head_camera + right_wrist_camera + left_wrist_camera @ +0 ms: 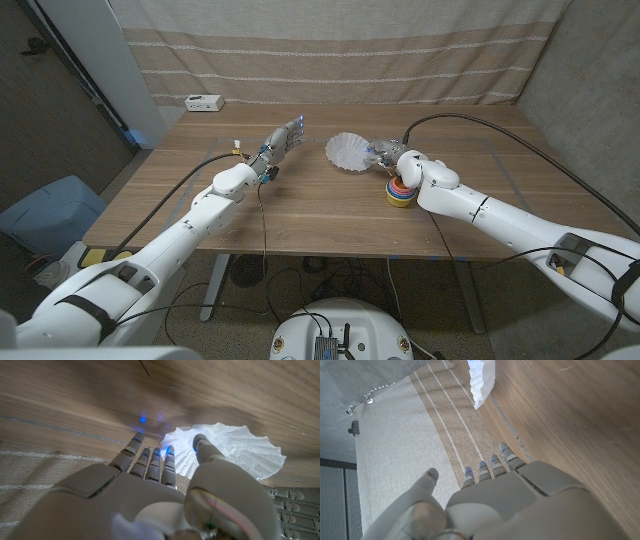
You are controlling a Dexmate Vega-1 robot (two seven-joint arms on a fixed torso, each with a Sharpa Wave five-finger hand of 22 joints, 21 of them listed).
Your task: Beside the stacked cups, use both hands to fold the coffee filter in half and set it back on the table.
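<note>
Head view puts the white fluted paper coffee filter (349,151) at about one o'clock on the wooden table (300,215), tilted up in my right hand (386,153), which pinches its edge between thumb and fingers in the right wrist view. My left hand (285,136) hangs at eleven o'clock, near the filter but apart, fingers straight and holding nothing. I judge the thin paper could crumple or slip if I squeeze unevenly, or fold off-centre if my left hand catches the rim badly. My right forearm passes just over the stack of colourful plastic cups (402,193) at three o'clock and could knock it. A white box (203,101) sits well clear at ten o'clock.
</note>
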